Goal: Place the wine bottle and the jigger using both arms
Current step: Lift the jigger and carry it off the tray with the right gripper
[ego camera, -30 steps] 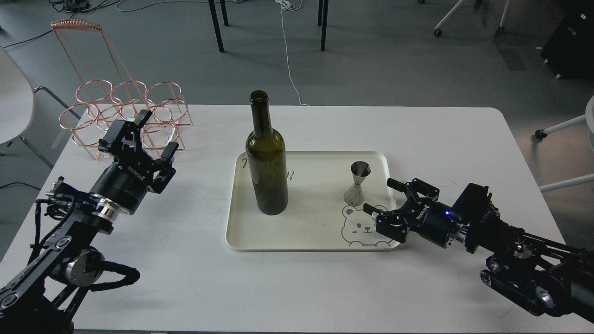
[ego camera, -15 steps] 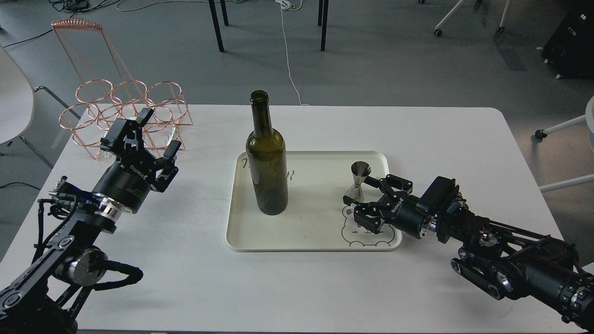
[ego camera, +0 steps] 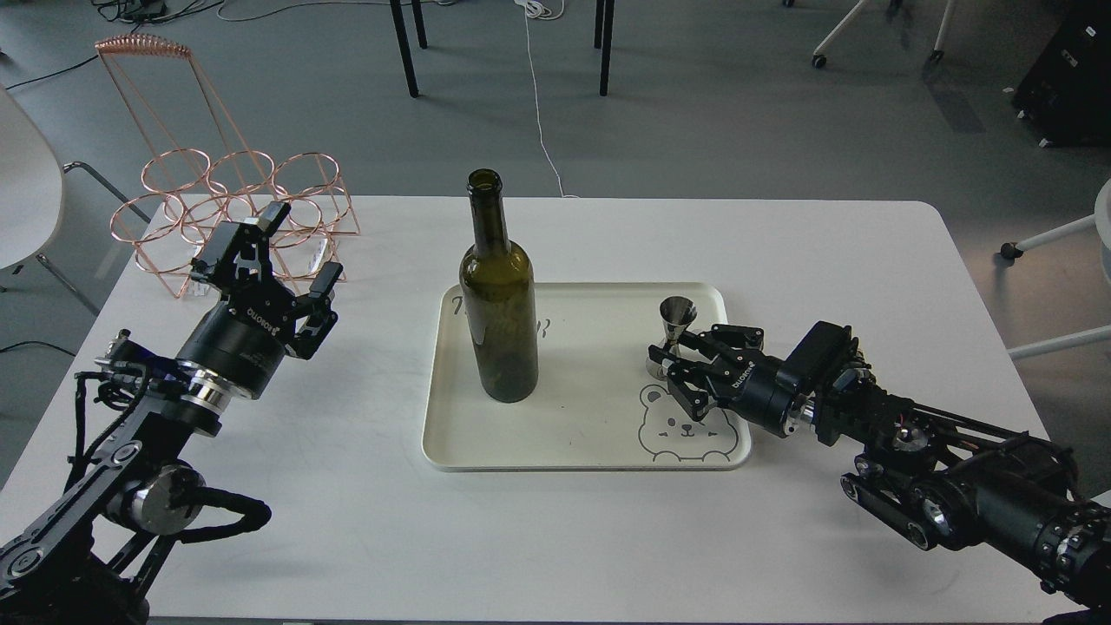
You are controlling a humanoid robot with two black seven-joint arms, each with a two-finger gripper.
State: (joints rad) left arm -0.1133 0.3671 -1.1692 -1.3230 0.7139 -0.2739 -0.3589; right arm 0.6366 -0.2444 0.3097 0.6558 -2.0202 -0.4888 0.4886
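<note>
In the head view, the only writing we can make out plainly is white lettering printed on the black body of each gripper, which looks like a maker's name, though the letters sit at an angle and we cannot read them with confidence. On the cream tray [ego camera: 599, 456] a line-drawn bear face is printed at the near right corner, and some thin script runs behind the wine bottle [ego camera: 498, 295], mostly hidden by the glass, so we cannot read it. The bottle itself carries no label we can see.

The wine bottle stands upright on the left part of the tray, and the jigger [ego camera: 673, 337] stands upright on the right part, just above the bear. Our right gripper [ego camera: 676, 363] reaches in from the right, its fingers [ego camera: 662, 352] closed in around the jigger's lower cone; we cannot tell whether they truly press it. Our left gripper [ego camera: 290, 252] hovers over the left of the white counter [ego camera: 825, 260], well apart from the bottle, fingers spread wide and holding nothing, just in front of the copper wire rack [ego camera: 230, 213].

Against the frame half a second back, our right gripper has risen a little toward the jigger and narrowed, so that the bear drawing, then more covered, now shows all but its right ear. A full second back it lay at the tray's right edge, fingers wide. The left gripper has crept slightly rightward. Bottle and tray have not shifted; the jigger has, slightly.
</note>
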